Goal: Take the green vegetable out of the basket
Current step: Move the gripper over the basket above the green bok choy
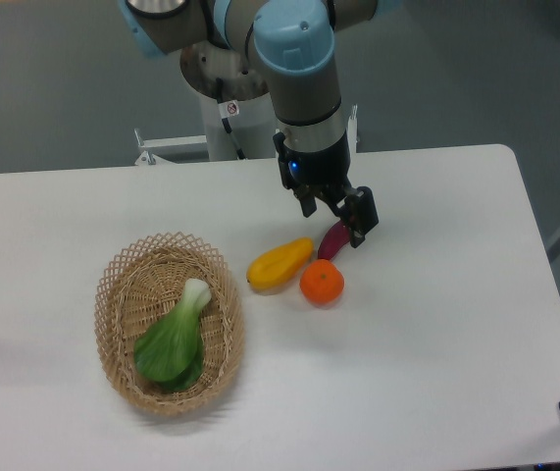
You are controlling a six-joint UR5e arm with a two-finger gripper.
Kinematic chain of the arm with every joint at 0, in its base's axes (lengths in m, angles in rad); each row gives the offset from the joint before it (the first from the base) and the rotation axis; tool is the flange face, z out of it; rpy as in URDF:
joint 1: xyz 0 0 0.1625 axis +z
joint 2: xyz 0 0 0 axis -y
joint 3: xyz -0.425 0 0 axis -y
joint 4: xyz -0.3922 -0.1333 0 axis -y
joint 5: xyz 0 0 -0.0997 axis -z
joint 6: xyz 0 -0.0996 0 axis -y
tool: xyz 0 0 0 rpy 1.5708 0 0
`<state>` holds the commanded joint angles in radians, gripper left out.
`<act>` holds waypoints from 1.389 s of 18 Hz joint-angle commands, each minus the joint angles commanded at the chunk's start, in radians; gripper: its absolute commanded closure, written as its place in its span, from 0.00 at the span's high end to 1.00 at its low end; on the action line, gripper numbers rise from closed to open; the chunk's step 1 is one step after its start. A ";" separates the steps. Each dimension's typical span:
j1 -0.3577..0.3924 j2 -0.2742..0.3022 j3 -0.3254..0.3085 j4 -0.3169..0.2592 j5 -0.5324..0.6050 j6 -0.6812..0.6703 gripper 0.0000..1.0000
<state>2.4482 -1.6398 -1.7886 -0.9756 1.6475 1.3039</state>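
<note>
The bok choy [174,340] lies inside the oval tan wicker basket [118,294] at the left front of the table. Its white stalk end points up and to the right, its green leaves toward the basket's near end. My gripper [334,218] hangs open and empty over the table to the right of the basket, well apart from it. It is high above a small purple vegetable.
A yellow elongated fruit [280,263], an orange [322,282] and a purple vegetable [334,238] lie together on the white table right of the basket, below my gripper. The arm's base [223,74] stands behind the table's far edge.
</note>
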 joint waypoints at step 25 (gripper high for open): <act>-0.284 -0.190 -0.112 0.083 -0.089 -0.670 1.00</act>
<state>2.1646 -1.8299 -1.9006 -0.8928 1.5585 0.6336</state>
